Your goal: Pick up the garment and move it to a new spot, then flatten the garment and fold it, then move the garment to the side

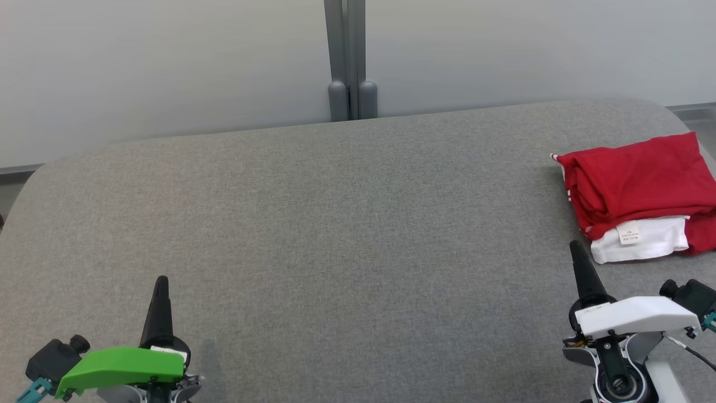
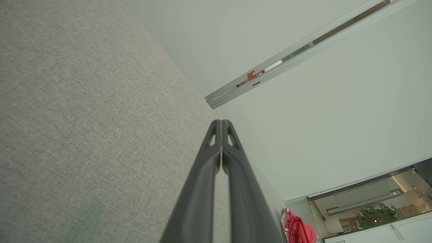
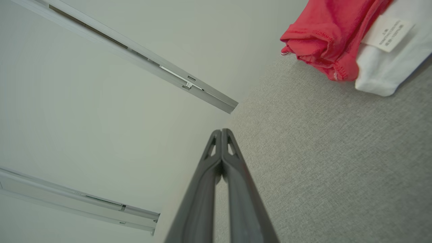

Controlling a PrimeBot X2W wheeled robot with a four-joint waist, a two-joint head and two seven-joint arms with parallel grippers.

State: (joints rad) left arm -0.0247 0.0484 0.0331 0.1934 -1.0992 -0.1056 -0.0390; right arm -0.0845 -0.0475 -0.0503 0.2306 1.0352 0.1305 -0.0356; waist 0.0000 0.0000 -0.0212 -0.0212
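Note:
The garment (image 1: 643, 184) is a red piece with a white lining and a small white label, lying folded at the far right of the grey table (image 1: 335, 224). The right wrist view has it at the top right as garment (image 3: 330, 37); in the left wrist view a red bit of the garment (image 2: 298, 229) peeks out low on the right. My left gripper (image 1: 161, 281) rests at the lower left, shut and empty, its tips (image 2: 221, 122) pressed together. My right gripper (image 1: 574, 246) is shut and empty too, just in front of the garment's near edge, tips (image 3: 221, 131) touching.
A pale wall with a grey vertical post (image 1: 347, 61) stands behind the table's far edge. The table's corners are rounded, and the garment reaches the right edge of the head view. Wide grey surface lies between my two grippers.

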